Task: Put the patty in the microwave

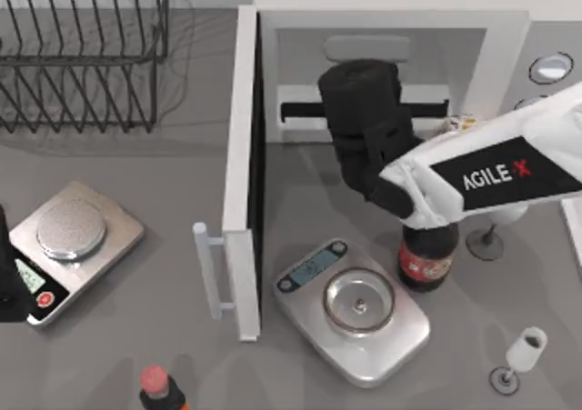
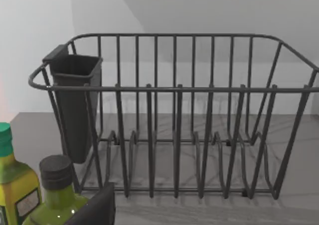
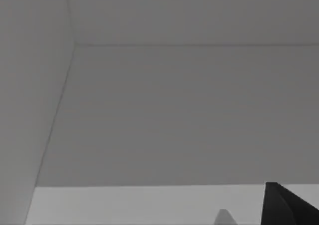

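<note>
The microwave [image 1: 382, 74] stands with its door [image 1: 241, 169] swung wide. The right hand [image 1: 359, 87] is reached into its cavity, presumably to deliver the patty; patty and finger state cannot be told. The left arm [image 1: 11, 274] is parked far from the microwave.

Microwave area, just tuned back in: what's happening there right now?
The microwave stands with its door swung open. The right arm reaches into the opening, its gripper at the mouth of the cavity. I can't see the patty or tell how the fingers stand. The left arm is parked at the table's left edge, by a scale.
</note>
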You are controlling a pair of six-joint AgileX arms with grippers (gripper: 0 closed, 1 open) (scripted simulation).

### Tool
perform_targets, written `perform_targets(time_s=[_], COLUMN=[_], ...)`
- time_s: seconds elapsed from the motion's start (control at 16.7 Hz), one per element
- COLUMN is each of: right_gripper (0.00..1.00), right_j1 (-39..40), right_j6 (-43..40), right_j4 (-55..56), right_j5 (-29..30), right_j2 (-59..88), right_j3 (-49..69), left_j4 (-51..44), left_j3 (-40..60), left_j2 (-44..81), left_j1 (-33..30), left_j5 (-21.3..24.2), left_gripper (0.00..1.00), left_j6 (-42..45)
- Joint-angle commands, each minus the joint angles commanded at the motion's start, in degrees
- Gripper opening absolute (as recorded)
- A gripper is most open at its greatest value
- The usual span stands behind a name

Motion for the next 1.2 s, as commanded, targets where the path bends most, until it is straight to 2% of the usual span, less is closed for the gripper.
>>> perform_targets(time_s=[0.24, 0.42, 0.6, 0.78, 1.02, 1.2], right_gripper=[0.0, 0.0, 0.0, 0.0, 0.0, 0.0], right_j1=[0.0, -0.1, -1.6, -4.6, -8.5, -9.4], right_j6=[-0.6, -1.4, -2.6, -3.8, -4.9, -4.8], right_j4=[-0.8, 1.3, 1.8, -2.3, -13.4, -18.5], right_j5=[1.1, -1.9, -7.0, -10.4, -9.9, -8.5], right_j2=[-2.7, -1.1, 2.2, 9.5, 20.4, 26.3], right_j3=[-0.4, 3.4, 12.7, 26.6, 41.9, 48.2], left_j4=[0.0, 0.0, 0.0, 0.0, 0.0, 0.0], left_j3=[0.0, 0.0, 0.0, 0.0, 0.0, 0.0], left_j2=[0.0, 0.0, 0.0, 0.0, 0.0, 0.0], left_j1=[0.0, 0.0, 0.0, 0.0, 0.0, 0.0], left_j5=[0.0, 0.0, 0.0, 0.0, 0.0, 0.0], left_gripper=[1.0, 1.0, 1.0, 1.0, 1.0, 1.0], left_j6=[0.0, 0.0, 0.0, 0.0, 0.0, 0.0])
